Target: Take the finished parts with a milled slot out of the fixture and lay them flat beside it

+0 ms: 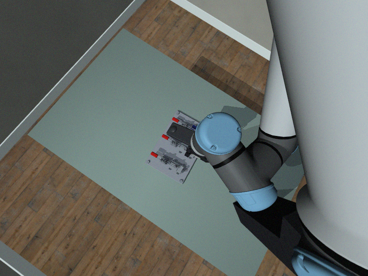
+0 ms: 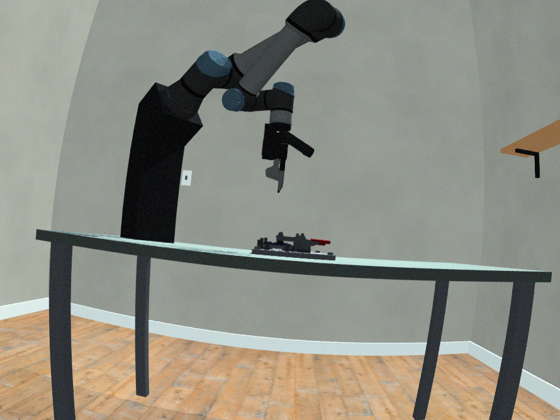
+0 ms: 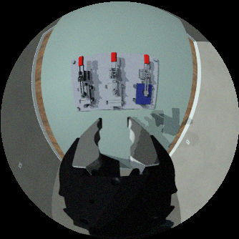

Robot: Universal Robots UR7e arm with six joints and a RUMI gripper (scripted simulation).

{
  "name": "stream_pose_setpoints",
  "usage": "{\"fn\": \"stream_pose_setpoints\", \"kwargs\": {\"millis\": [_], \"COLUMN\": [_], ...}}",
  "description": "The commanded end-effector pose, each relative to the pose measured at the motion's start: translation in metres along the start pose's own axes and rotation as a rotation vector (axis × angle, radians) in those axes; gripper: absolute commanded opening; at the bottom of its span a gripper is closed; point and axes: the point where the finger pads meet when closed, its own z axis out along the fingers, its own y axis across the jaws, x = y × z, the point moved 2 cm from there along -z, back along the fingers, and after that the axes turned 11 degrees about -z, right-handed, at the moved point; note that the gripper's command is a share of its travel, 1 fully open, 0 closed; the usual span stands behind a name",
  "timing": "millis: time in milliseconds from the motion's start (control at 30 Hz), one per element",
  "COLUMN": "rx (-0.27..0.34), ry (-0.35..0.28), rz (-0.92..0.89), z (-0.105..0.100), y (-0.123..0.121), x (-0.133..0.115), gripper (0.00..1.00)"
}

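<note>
The fixture plate (image 1: 166,171) (image 2: 316,256) (image 3: 101,61) lies on the table with three toggle clamps. The blue blank (image 3: 139,99) sits under the right clamp in the wrist view; a bit of it shows in the top view. A pale grey part (image 3: 114,101) is at the middle station and another grey part (image 3: 85,101) at the left station; their slots are too small to make out. My gripper (image 2: 279,190) (image 3: 114,118) is open and empty, pointing down high above the table. In the wrist view its fingertips appear just below the plate's near edge.
Red clamp handles (image 1: 154,154) (image 2: 321,241) (image 3: 114,57) stick out on the side of the plate away from the arm's base. The green table top (image 1: 98,98) (image 3: 125,32) extends around the fixture. A wall shelf (image 2: 538,139) is at the far right in the exterior view.
</note>
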Motion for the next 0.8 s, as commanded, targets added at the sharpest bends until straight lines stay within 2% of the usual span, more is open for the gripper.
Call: {"fn": "stream_pose_setpoints", "kwargs": {"millis": [0, 633, 767], "rx": [0.0, 0.0, -0.002], "ry": [-0.001, 0.003, 0.002], "rz": [0.0, 0.001, 0.002], "z": [0.0002, 0.0011, 0.0071], "y": [-0.0006, -0.0003, 0.0008], "x": [-0.0006, 0.0014, 0.0015], "gripper": [0.28, 0.28, 0.28]}}
